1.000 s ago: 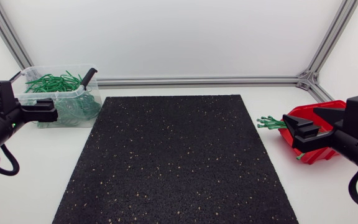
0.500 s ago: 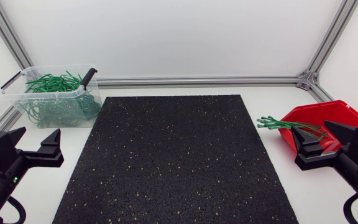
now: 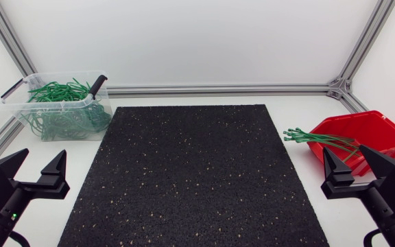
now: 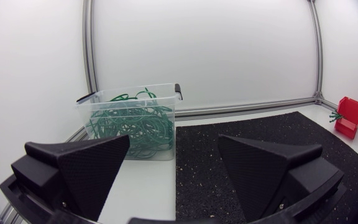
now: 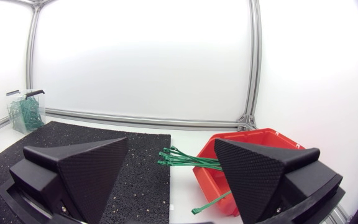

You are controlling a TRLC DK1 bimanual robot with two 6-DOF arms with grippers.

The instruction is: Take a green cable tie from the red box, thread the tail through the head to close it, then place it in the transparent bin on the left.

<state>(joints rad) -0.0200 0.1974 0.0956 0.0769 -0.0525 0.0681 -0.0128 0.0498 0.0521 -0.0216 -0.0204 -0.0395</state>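
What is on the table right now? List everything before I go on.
transparent bin: one, clear with black handles, far left corner of the table
looped cable ties: a tangled heap, too many to count, green, inside the transparent bin
red box: one, red, right edge of the table
straight cable ties: a bundle, count unclear, green, lying in the red box with their ends sticking out towards the mat
mat: one, black with pale speckles, middle of the table
table: one, white, under everything
left gripper: one, black, open, near left of the mat, holding nothing
right gripper: one, black, open, just in front of the red box, holding nothing
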